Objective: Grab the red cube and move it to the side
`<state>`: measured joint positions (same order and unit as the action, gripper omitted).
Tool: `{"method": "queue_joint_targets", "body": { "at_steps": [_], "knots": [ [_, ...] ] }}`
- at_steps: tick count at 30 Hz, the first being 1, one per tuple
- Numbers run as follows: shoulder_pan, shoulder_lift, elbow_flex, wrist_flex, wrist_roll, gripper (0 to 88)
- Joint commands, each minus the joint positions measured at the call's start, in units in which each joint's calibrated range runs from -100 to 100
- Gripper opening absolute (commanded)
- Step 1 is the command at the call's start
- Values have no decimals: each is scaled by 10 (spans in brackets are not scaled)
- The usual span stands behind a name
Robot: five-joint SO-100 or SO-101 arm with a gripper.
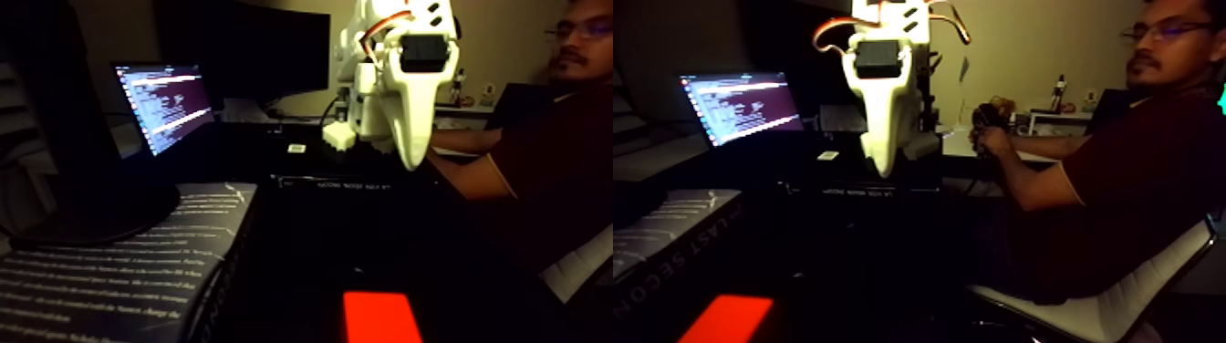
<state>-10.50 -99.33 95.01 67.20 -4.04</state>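
Lying nearest: the red cube glows bright red-orange at the bottom edge of the frame, right of centre in the left half of the side-by-side picture; it appears again at the bottom of the right half, cut off by the frame edge.
Cube surroundings: it rests on a dark table surface, with nothing touching it and the gripper well apart from it, higher in the frame.
Lower left: a book with pale printed lines on its cover lies flat, with a dark round monitor base on its far end.
Middle, upper centre: the white gripper hangs tip-down from the arm, its black servo showing near the top of the frame.
Jaws: from this angle the fingers merge into one white wedge, so I cannot tell whether they are apart or together; nothing is seen between them.
Behind the arm: a low dark box with pale lettering sits under the tip.
Left, farther back: a laptop screen shows lines of text.
Right: a seated person in a dark shirt reaches an arm toward the table, on a pale chair.
Farthest: a beige wall and a dark monitor at upper left.
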Motion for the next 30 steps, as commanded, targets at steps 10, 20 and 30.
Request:
{"method": "queue_joint_targets", "body": {
  "at_steps": [10,20,30],
  "knots": [
    [1,3,-5,-8,3,6],
    [3,8,-6,-10,3,9],
    [3,8,-6,-10,3,7]
  ]
}}
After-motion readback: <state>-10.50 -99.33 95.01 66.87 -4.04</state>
